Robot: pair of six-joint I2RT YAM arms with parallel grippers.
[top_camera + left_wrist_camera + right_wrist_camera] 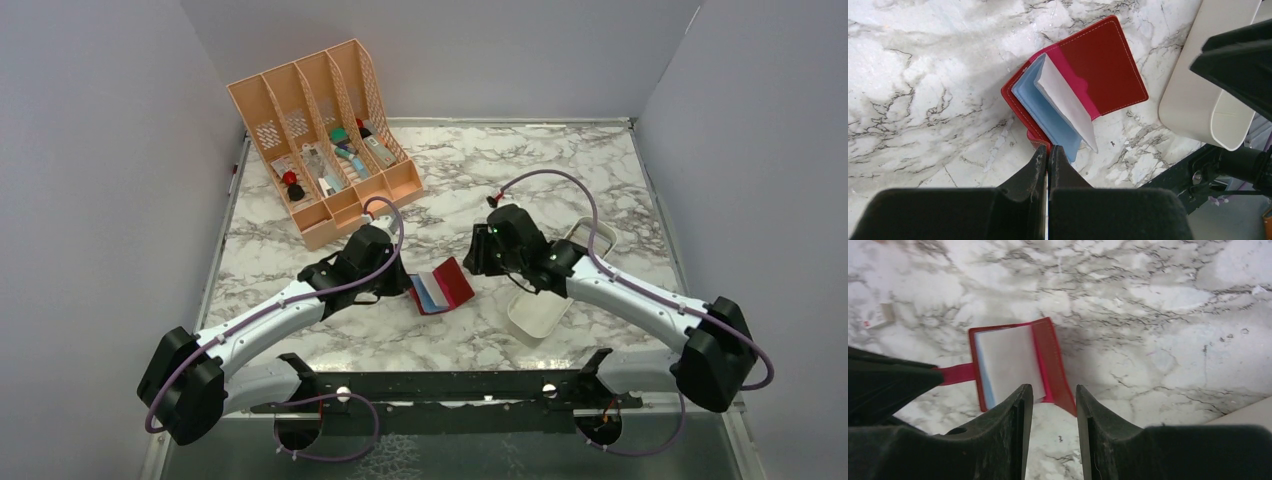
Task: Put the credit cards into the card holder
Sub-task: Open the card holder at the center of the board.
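The card holder (445, 287) is a red folding wallet lying open on the marble, its blue and white inner pockets fanned up. It also shows in the left wrist view (1108, 65) and in the right wrist view (1048, 355). My left gripper (395, 285) (1048, 150) is shut on the wallet's red strap (955, 374) at its left edge. My right gripper (478, 258) (1054, 390) is open and empty, just above the wallet's right cover. No loose credit cards show in any view.
A white oblong tray (540, 310) (1193, 100) lies under the right arm, right of the wallet. A peach slotted organizer (320, 130) with small items stands at the back left. Grey walls close in three sides.
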